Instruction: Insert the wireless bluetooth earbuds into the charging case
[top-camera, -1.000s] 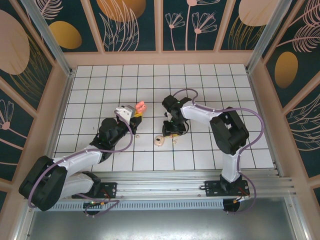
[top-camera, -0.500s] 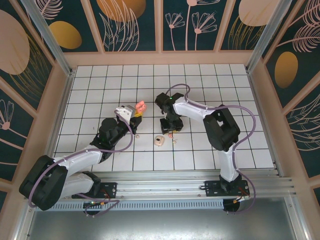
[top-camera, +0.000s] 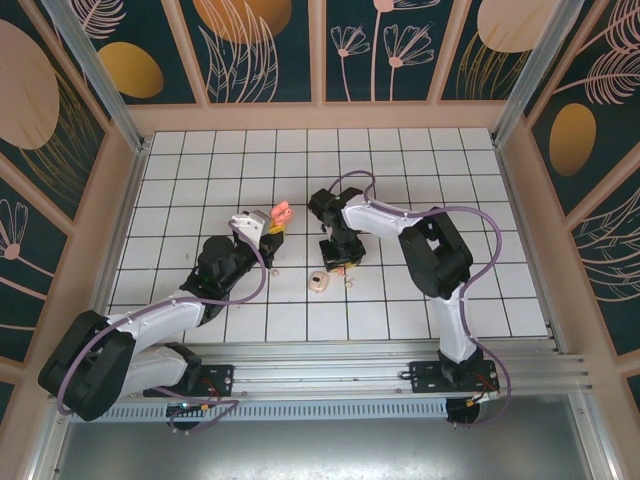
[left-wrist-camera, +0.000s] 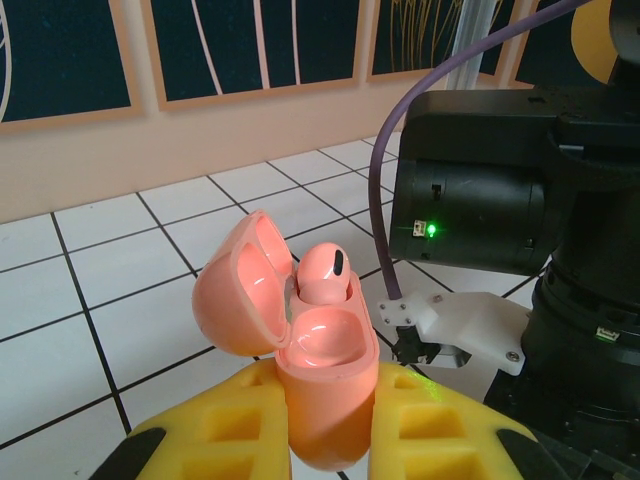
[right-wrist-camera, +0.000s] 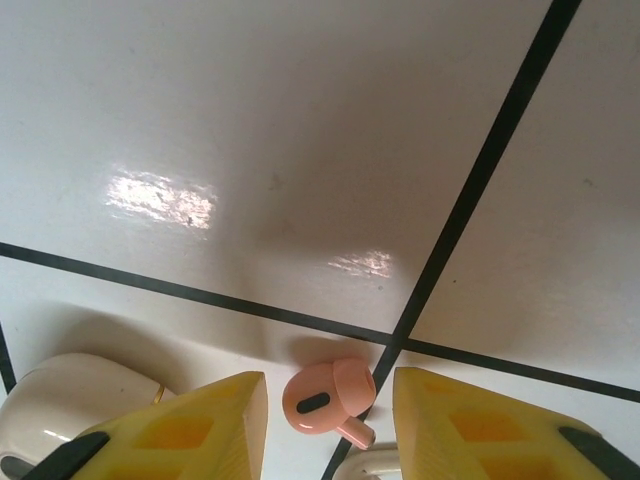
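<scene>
Your left gripper (left-wrist-camera: 326, 432) clamps the pink charging case (left-wrist-camera: 300, 345), lid open, ready to receive. Your right gripper (right-wrist-camera: 328, 388), jaws apart, straddles a pink earbud (right-wrist-camera: 318, 398) lying near the middle of the surface (right-wrist-camera: 250, 120), poised to pinch it.

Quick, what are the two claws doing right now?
Left claw: closed, holding the open pink case.
Right claw: open, with a pink earbud between its tips, not gripped.

A salmon-pink earbud (right-wrist-camera: 325, 397) lay on the white tile (right-wrist-camera: 300, 150) at a black grid crossing, between the yellow fingers (right-wrist-camera: 190, 430) of the right gripper (right-wrist-camera: 330, 382), neither touching it. A cream case (right-wrist-camera: 60, 400) sat beside one finger.
</scene>
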